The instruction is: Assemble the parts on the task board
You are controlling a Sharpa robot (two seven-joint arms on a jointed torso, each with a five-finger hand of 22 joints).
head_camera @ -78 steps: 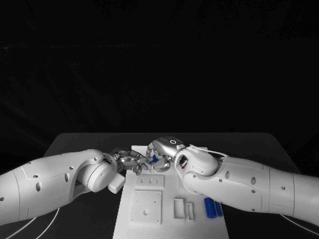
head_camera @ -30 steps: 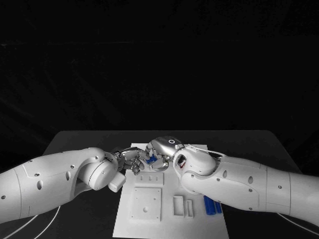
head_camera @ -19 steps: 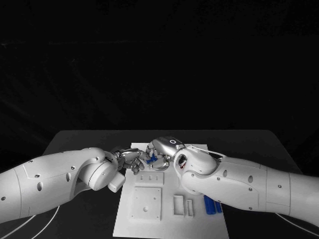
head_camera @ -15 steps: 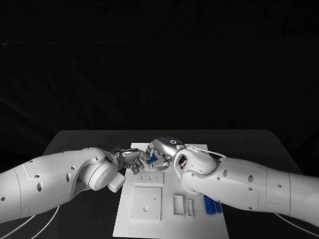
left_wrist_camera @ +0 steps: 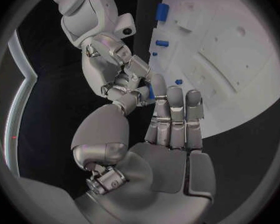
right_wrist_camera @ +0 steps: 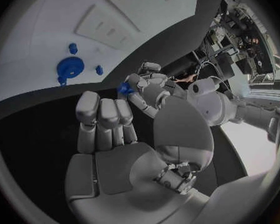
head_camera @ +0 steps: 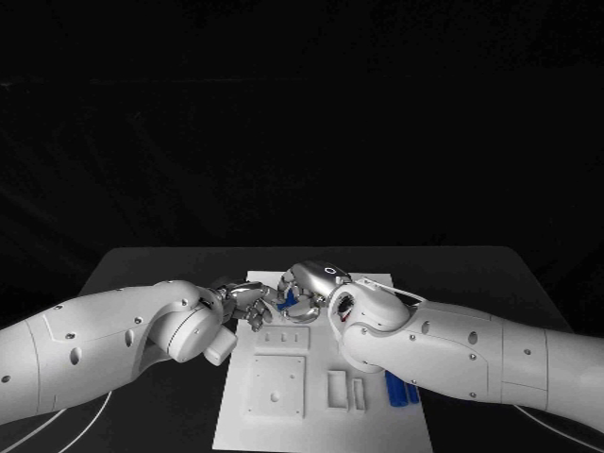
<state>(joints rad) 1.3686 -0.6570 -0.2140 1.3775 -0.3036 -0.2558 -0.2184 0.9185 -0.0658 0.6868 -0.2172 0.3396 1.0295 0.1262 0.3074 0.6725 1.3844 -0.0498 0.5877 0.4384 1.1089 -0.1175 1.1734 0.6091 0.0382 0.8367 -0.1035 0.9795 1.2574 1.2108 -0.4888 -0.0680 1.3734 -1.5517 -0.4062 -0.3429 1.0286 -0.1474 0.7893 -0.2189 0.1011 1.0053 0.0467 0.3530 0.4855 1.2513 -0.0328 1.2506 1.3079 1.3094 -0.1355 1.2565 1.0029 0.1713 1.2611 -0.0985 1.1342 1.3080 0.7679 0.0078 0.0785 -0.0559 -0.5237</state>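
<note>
A small blue part [head_camera: 287, 300] is held in the air over the far end of the white task board [head_camera: 248, 430], where the two hands meet. My left hand [head_camera: 249, 305] pinches it from the left and my right hand [head_camera: 310, 283] pinches it from the right. In the left wrist view the blue part [left_wrist_camera: 151, 92] sits between my left hand's [left_wrist_camera: 171, 129] thumb and fingertip, with my right hand [left_wrist_camera: 118, 64] reaching in against it. In the right wrist view the blue part [right_wrist_camera: 124, 88] lies at the fingertips of my right hand [right_wrist_camera: 109, 134] and my left hand [right_wrist_camera: 154, 82].
Two blue cylinders [head_camera: 401, 388] lie on the board's right side near my right forearm. A round blue part [right_wrist_camera: 70, 66] and small blue pegs [right_wrist_camera: 99, 70] stand on the board [right_wrist_camera: 40, 35]. A square white plate [head_camera: 276, 387] and slotted blocks [head_camera: 344, 390] occupy the near half.
Both hands have stayed together on the blue part over the board's far end. My right hand and forearm have shifted very slightly; nothing was let go.
</note>
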